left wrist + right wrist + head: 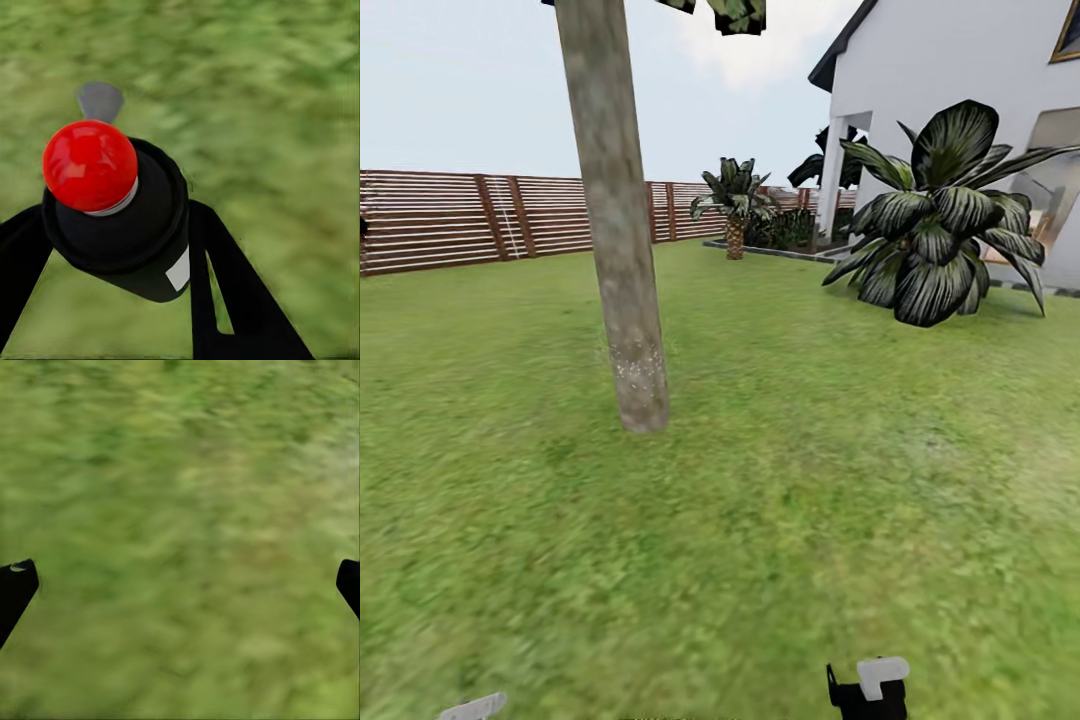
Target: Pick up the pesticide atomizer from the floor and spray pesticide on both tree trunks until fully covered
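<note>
A tree (735, 12) stands ahead on the lawn; its mottled tan-grey tree trunk (622, 250) leans a little and a pale speckled patch shows low on it. In the left wrist view the pesticide atomizer (112, 202), a black bottle with a red round cap and a grey nozzle, sits between the black fingers (225, 285) of my left gripper (120, 247), which is shut on it. A grey piece of my left wrist pokes in at the head view's lower edge. My right gripper (180, 585) hangs wide open over bare grass, and its wrist (870, 690) shows low in the head view.
A large dark-leaved plant (945, 215) grows to the right, in front of a white house (950, 70). A short palm (734, 205) stands farther back by a brown slat fence (460, 215). Open lawn (810, 480) lies around the trunk.
</note>
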You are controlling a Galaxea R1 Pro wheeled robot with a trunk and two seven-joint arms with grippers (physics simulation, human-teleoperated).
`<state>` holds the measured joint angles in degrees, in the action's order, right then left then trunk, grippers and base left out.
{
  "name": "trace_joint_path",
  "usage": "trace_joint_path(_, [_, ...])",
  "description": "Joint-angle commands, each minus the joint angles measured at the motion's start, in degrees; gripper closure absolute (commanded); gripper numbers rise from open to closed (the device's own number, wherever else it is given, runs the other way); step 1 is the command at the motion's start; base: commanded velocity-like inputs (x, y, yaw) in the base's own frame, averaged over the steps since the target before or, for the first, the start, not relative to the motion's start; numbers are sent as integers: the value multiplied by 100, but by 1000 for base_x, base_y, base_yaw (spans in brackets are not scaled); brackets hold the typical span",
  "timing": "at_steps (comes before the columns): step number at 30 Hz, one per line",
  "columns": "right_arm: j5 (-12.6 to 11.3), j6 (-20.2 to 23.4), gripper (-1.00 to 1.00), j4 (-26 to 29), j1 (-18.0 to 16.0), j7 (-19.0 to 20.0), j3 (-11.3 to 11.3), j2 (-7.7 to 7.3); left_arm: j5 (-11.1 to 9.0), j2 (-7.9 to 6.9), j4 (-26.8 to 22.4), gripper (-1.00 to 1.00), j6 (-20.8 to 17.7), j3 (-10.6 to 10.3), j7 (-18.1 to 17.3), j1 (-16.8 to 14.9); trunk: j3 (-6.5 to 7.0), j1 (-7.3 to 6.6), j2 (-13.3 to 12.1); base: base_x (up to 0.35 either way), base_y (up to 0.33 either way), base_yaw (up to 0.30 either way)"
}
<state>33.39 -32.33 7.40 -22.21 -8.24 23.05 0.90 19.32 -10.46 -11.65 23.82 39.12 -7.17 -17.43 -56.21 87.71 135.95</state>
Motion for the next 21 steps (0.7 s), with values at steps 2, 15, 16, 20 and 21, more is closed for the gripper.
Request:
trace_joint_path(2, [66,-11,-100,-7,-2,-39,24,5,42,1,5,100,17,52,-36,-6,-5,-1,2,-7,0,282])
trace_joint_path(15, [71,-11,-100,-10,-2,-37,18,6,39,-8,5,100,17,52,-39,-6,-5,-1,2,-4,0,282])
trace_joint_path(16, [71,-11,-100,-10,-2,-37,17,6,39,-8,5,100,17,52,-39,-6,-5,-1,2,-176,14,282])
trace_joint_path(20, [71,-11,-100,-10,-2,-37,18,6,37,-8,9,100,17,52,-39,-6,-5,-1,2,-279,67,282])
trace_joint_path(21, [71,-11,-100,-10,-2,-37,18,6,37,-8,6,100,17,52,-39,-6,-5,-1,2,-322,90,282])
